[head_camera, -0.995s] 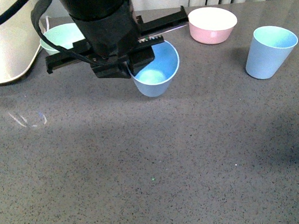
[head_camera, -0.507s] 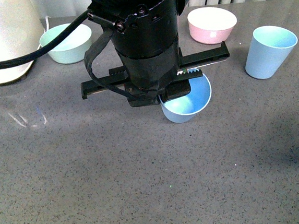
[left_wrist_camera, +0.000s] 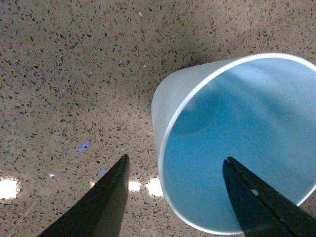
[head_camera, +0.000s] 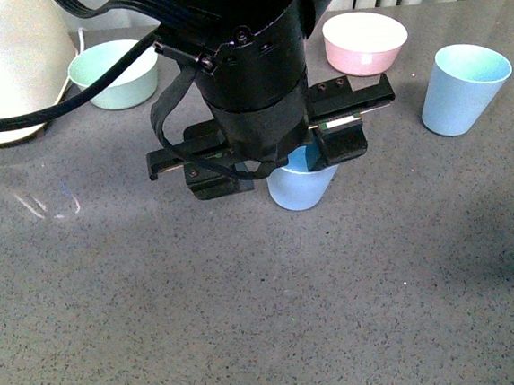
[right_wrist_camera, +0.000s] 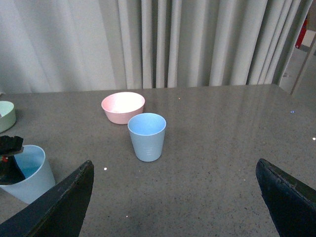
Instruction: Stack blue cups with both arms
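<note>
Grey speckled table (head_camera: 250, 319), bare in the near part. At mid-table the left gripper (head_camera: 277, 165) hangs mouth-down from the bulky black left arm (head_camera: 245, 58), over the near blue cup (head_camera: 300, 189). The cup stands mouth up on the table. Wrist view: jaws apart, straddling the cup's wall, with one finger (left_wrist_camera: 106, 207) outside and clear of it and the other finger (left_wrist_camera: 256, 202) down inside the mouth; cannot tell whether the inner one touches. A black cable (head_camera: 42, 108) trails off leftward. To the right and a little farther back, well apart, the far blue cup (head_camera: 464, 89) stands upright and alone. The right gripper (right_wrist_camera: 175, 163) shows only in its own wrist view, fingers spread wide with nothing between them, looking in over the table at both cups. Back row: mint-green bowl (head_camera: 116, 74) on the left, beside a white rounded appliance (head_camera: 2, 62), and pink bowl (head_camera: 366, 43) right of centre. Pale curtain (right_wrist_camera: 197, 44) behind the table edge.
</note>
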Controlling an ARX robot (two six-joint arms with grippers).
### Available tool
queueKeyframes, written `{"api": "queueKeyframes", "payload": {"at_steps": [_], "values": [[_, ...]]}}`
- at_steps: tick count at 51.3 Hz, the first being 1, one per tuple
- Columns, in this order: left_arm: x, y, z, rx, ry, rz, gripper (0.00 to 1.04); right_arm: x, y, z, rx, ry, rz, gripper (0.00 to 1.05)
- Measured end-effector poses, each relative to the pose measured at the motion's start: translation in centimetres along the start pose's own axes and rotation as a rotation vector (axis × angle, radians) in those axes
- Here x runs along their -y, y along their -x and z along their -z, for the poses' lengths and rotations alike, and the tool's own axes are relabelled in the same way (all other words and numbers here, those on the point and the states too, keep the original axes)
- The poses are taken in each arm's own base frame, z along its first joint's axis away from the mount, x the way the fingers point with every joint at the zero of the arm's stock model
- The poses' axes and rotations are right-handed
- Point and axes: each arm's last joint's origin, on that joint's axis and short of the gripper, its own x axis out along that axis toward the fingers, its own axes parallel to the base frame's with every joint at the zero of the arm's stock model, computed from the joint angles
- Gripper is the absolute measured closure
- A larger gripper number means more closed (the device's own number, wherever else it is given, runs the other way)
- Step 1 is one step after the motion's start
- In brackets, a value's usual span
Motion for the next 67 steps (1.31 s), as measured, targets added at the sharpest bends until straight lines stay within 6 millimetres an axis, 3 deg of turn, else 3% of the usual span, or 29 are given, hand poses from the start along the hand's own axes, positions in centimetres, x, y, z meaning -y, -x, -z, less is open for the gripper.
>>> {"api": "queueKeyframes", "payload": {"at_steps": [10,26,30,39,40,44,48,52,63,67], "values": [[-0.2,1.4,-0.5,0.038,0.01,0.03,0.07,0.0,0.0,0.0,0.0,0.0,0.0,0.09],[-2.1,2.7,-2.5,0.121,0.047,0.073,0.09,0.0,0.0,0.0,0.0,0.0,0.0,0.09],[-3.1,4.1,-2.7,0.176,0.034,0.117,0.09,0.0,0.0,0.0,0.0,0.0,0.0,0.09],[-6.0,9.6,-2.3,0.358,-0.018,0.239,0.09,0.0,0.0,0.0,0.0,0.0,0.0,0.09],[-6.2,9.8,-2.1,0.414,-0.049,0.224,0.1,0.0,0.0,0.0,0.0,0.0,0.0,0.09],[-9.4,11.4,-0.7,0.905,-0.132,0.052,0.29,0.0,0.0,0.0,0.0,0.0,-0.001,0.09],[-13.6,13.8,1.4,1.128,-0.173,-0.03,0.47,0.0,0.0,0.0,0.0,0.0,0.002,0.09],[-16.1,15.0,3.2,1.179,-0.212,-0.053,0.64,0.0,0.0,0.0,0.0,0.0,-0.001,0.09],[-19.6,14.9,6.3,1.145,-0.257,-0.082,1.01,0.0,0.0,0.0,0.0,0.0,0.0,0.09],[-20.7,15.3,7.4,1.15,-0.264,-0.08,1.03,0.0,0.0,0.0,0.0,0.0,0.0,0.09]]}}
